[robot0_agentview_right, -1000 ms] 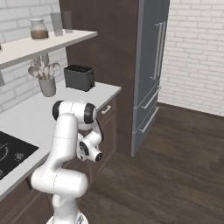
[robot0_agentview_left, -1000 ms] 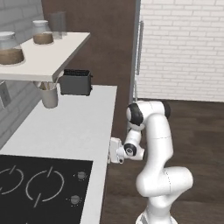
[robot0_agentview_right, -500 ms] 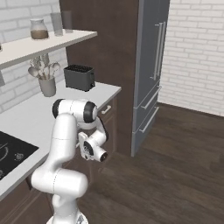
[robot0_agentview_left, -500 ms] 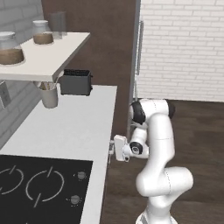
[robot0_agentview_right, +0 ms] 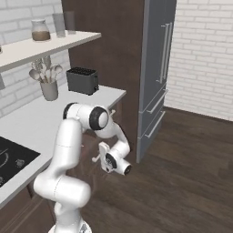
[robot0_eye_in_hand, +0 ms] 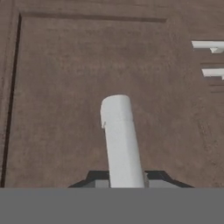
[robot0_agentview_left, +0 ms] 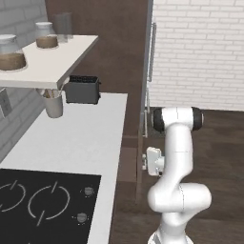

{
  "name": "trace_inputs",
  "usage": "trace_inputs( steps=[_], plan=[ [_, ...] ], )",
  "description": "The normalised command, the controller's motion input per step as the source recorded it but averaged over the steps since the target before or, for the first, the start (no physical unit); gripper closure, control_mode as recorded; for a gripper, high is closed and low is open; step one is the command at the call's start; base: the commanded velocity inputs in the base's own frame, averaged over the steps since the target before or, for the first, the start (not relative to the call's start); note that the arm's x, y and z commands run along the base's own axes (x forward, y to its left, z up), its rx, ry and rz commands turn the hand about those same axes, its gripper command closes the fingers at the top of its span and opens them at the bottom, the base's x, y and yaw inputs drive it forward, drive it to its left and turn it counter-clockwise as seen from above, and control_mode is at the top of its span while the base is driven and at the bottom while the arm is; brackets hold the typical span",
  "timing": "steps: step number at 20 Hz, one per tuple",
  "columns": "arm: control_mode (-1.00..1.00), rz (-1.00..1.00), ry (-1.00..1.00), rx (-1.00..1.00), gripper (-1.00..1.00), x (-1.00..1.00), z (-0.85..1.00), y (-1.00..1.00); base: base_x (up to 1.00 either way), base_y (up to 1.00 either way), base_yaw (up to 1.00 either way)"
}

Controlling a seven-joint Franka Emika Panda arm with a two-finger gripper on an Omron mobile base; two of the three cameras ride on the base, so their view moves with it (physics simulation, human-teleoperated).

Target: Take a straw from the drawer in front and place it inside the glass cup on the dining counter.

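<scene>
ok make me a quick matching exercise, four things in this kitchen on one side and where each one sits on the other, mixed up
Things:
1. toaster
2. utensil holder
3. cooktop
4. jar

Places:
A. on the wall shelf
B. set into the counter at the near end
C. on the counter, by the tall dark cabinet
D. on the counter under the shelf, near the wall

Pairs: 1-C, 2-D, 3-B, 4-A

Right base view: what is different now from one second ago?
The claw, closed on the white handle, moved away from the cabinets toward the open floor, seemingly pulling the drawer out. The toaster and the utensil pot stayed as they were.
</scene>
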Motion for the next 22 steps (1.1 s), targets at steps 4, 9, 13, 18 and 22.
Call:
trace_inputs(
  steps=[4, 9, 13, 18, 22],
  plan=[
    [-1.00, 0.00, 0.00, 0.00, 1.00, -0.45, 0.06, -1.00, 0.00, 0.00, 0.00],
    [-1.00, 0.00, 0.01, 0.00, 1.00, -0.41, 0.02, -1.00, 0.00, 0.00, 0.00],
    [-1.00, 0.00, 0.09, 0.00, -1.00, -0.25, 0.00, -0.77, 0.00, 0.00, 0.00],
    [-1.00, 0.00, 0.16, -0.03, -1.00, -0.06, 0.01, -0.46, 0.00, 0.00, 0.00],
    [-1.00, 0.00, 0.04, -0.08, -1.00, -0.24, 0.42, -0.32, 0.00, 0.00, 0.00]
  ],
)
